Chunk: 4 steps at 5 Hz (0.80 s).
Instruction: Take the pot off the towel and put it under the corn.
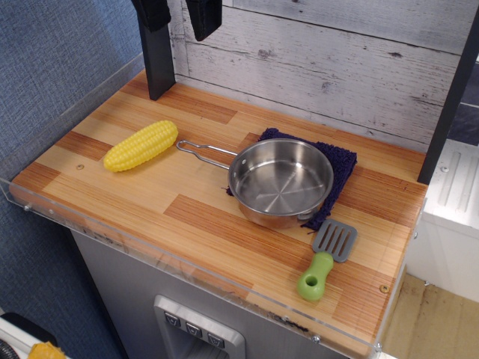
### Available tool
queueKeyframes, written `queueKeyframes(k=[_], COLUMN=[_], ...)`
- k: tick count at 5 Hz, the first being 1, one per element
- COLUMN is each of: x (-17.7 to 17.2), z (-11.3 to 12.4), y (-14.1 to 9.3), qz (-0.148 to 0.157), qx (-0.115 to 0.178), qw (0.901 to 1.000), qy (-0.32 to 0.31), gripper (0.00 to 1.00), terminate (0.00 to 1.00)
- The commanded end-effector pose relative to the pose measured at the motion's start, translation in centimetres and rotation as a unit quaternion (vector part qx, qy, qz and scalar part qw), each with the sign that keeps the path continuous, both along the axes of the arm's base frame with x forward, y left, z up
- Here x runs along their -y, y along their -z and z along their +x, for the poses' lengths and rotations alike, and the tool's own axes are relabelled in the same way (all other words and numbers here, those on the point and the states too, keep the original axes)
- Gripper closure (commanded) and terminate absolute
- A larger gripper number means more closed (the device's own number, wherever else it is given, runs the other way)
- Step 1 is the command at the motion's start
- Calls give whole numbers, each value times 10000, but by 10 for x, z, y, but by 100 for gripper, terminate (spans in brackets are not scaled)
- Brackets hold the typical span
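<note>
Shallow round pot of shiny stainless steel (281,182), empty, ribbed lines radiating across its bright floor, sitting on the dark navy-purple fuzzy towel (338,162) right of centre on the striped wooden counter (194,224). Towel showing along the pot's far and right sides, with a corner poking out at the near right; pot's left rim hanging slightly past the cloth edge. Long thin wire-loop handle (203,152) stretching left from the rim, just above the wood, ending close to but apart from the bright yellow plastic corn cob (141,146). Corn lying on its side at far left, tilted, rows of kernels plain to see, nothing beneath it but bare wood. Grey slotted spatula with a green handle (327,258) resting near the right front edge, just beside the towel's near corner. Black gripper (178,16) hanging at the top far edge, well apart from the pot, two dark fingers (203,16) cropped by the frame, spread with a clear gap between, holding and touching nothing.
</note>
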State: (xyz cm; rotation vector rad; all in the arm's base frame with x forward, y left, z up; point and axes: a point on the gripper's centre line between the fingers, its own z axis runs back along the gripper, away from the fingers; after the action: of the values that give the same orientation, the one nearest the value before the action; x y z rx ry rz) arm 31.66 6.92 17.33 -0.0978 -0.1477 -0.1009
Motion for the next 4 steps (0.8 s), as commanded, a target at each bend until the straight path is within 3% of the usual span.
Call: queueKeyframes(k=[1, 4], x=[0, 105], z=[0, -23], y=[0, 29], qz=[0, 83], qx=[0, 21], qw=[10000, 9964], qy=[0, 848], gripper=[0, 0], terminate=[0, 0])
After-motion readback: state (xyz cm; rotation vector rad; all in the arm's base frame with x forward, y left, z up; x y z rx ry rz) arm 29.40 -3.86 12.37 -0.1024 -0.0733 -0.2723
